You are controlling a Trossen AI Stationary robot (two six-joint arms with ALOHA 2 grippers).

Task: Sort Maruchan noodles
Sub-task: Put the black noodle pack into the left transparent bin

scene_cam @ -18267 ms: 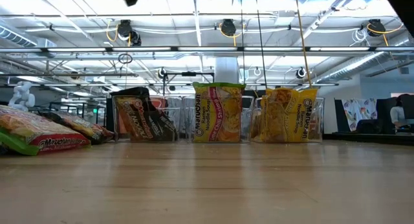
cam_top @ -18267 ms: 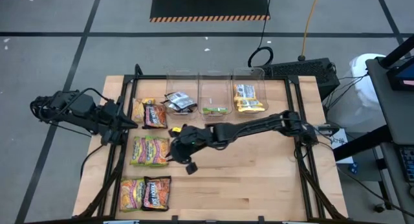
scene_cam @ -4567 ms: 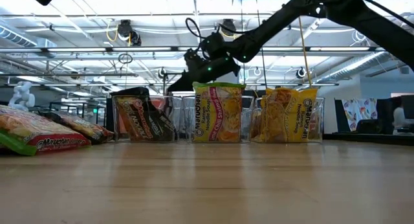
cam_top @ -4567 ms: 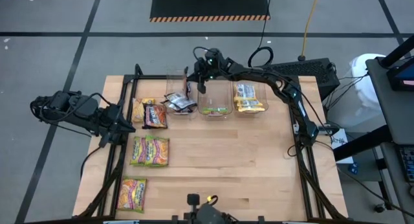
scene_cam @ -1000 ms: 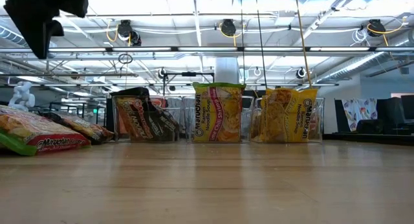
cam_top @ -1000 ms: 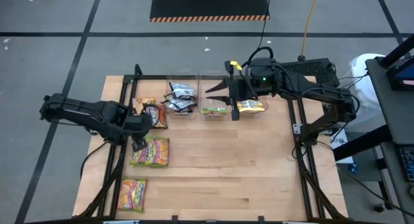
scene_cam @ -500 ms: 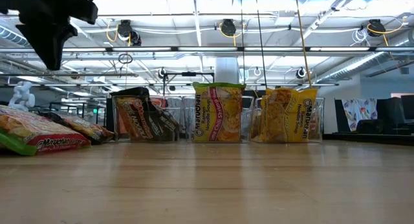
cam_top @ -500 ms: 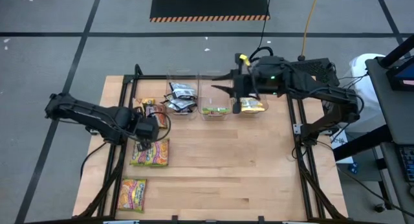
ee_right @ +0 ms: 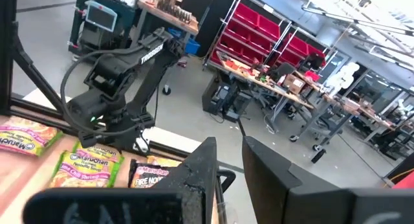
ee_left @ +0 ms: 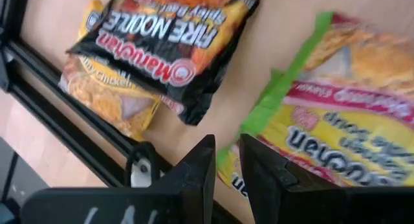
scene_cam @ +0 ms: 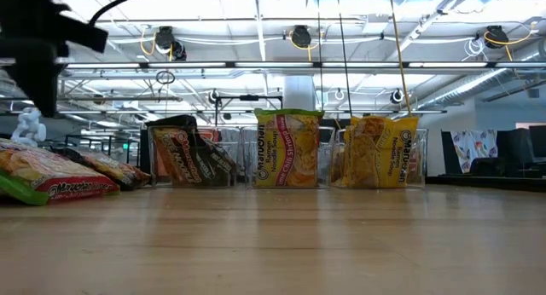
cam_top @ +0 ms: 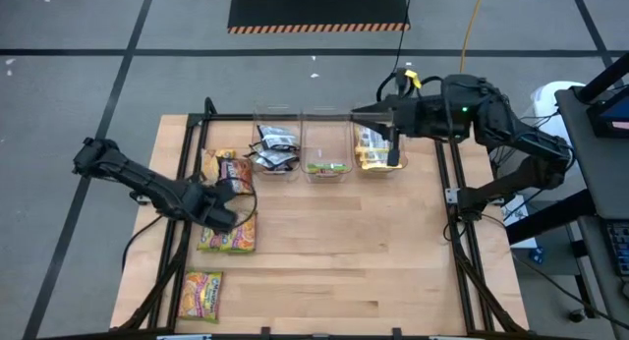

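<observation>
**High view: left arm over the loose noodle packs, right arm up by the bins**

The high view shows a wooden table (cam_top: 373, 252) with three clear bins (cam_top: 327, 143) in a row at the far edge. One bin holds black packets (cam_top: 273, 149), the middle one a green packet (cam_top: 326, 167), and the last one yellow packets (cam_top: 375, 149).

More noodle packs lie loose on the table's left side. A black packet (ee_left: 169, 46) lies partly on top of a yellow packet (ee_left: 107, 94). Just beside them is a green and pink packet (ee_left: 336, 133). Another pack (cam_top: 202, 293) lies alone near the front edge.

The left gripper (cam_top: 218, 210) hangs over the loose packs, between the black one and the green one. Its fingers (ee_left: 197, 172) are close together, with only a thin gap, and hold nothing.

The right gripper (cam_top: 388, 134) is above the bin with the yellow packets. Its fingers (ee_right: 197, 162) are a little apart and hold nothing.
</observation>
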